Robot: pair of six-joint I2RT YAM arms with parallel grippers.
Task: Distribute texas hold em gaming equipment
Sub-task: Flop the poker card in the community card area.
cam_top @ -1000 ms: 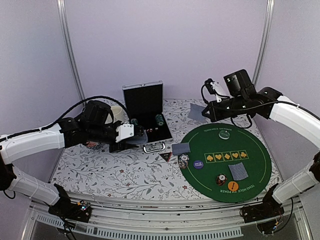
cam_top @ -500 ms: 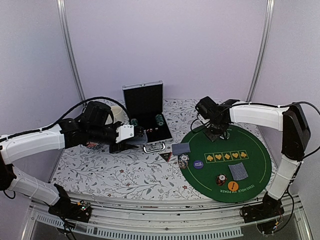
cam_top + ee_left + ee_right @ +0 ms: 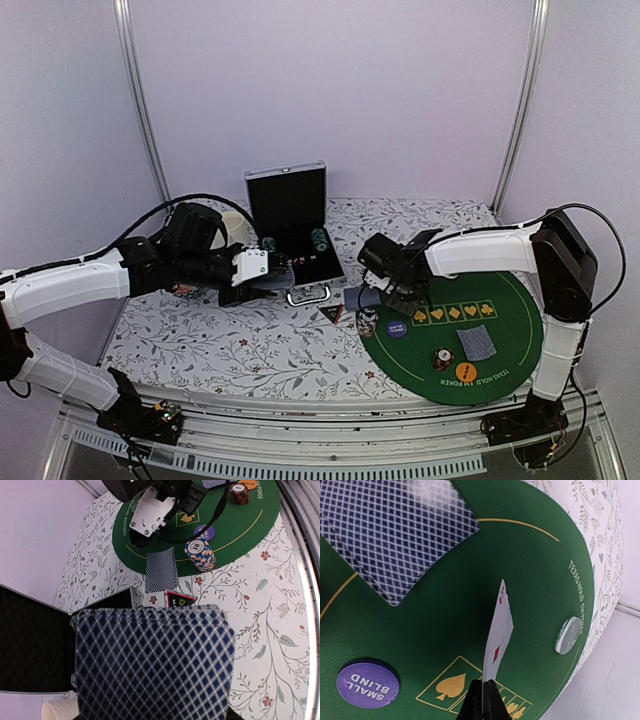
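Right gripper (image 3: 482, 700): your fingers are pressed together on the bottom edge of a single card (image 3: 497, 640). It shows red diamond pips and stands out from the tips almost edge-on to the wrist camera. It is over the green mat (image 3: 470, 595); you cannot tell whether its far end touches the felt.

- Just left of the tips: the first yellow spade box.
- Further left: the purple SMALL BLIND disc (image 3: 368, 684), flat on the mat.
- Beyond the card, up and left: face-down cards (image 3: 405, 530) lying across the mat's rim.
- Off to the right of the tips: a clear disc (image 3: 568, 635) near the printed lettering.

Left gripper (image 3: 268, 274): well apart from the mat, just beside the open case (image 3: 290, 215). A pack of cards (image 3: 150, 665) with blue lattice backs fills the wrist view and hides your fingers. The pack hangs clear of the table in your grip.

- Past the pack's far edge: the triangular marker (image 3: 180, 599).
- Beyond that: a striped chip stack (image 3: 200, 554) on the mat's rim.
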